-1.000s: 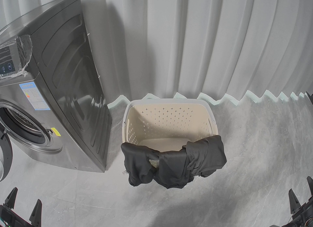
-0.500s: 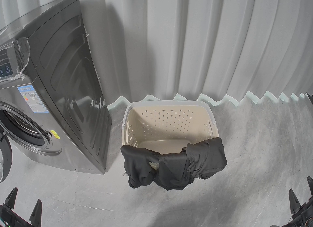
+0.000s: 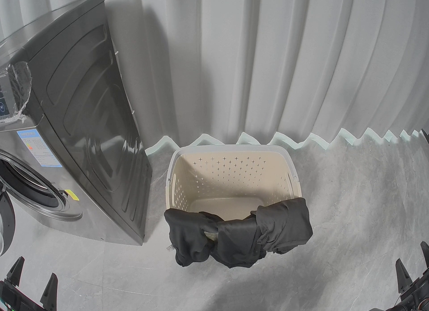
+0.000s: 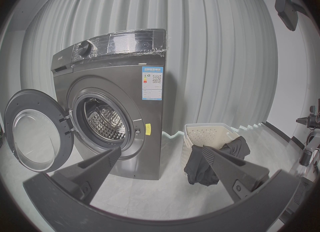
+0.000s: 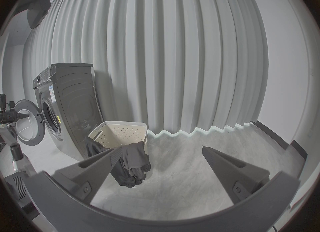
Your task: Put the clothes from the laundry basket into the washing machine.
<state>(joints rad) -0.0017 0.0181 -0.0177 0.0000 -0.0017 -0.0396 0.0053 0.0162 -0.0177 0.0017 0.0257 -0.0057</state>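
Hanging over the near rim of the laundry basket (image 3: 232, 149) are dark clothes (image 3: 237, 236), bunched, partly draped outside; basket stands on the floor just right of the washing machine (image 3: 89, 124), before a white curtain (image 3: 277, 57); machine door (image 4: 33, 129) swung wide; front carries a blue-and-white label (image 4: 152, 82) with a square code and a small yellow sticker (image 4: 148, 129) — print too small to read; plastic film (image 4: 126, 42) covers the control panel; left gripper (image 3: 35, 267) and right gripper (image 3: 411, 254) sit low, well apart from the basket — fingers spread.

The head camera looks down at the laundry basket (image 3: 232, 169); both low wrist cameras share it, plus the washing machine (image 4: 153, 149).
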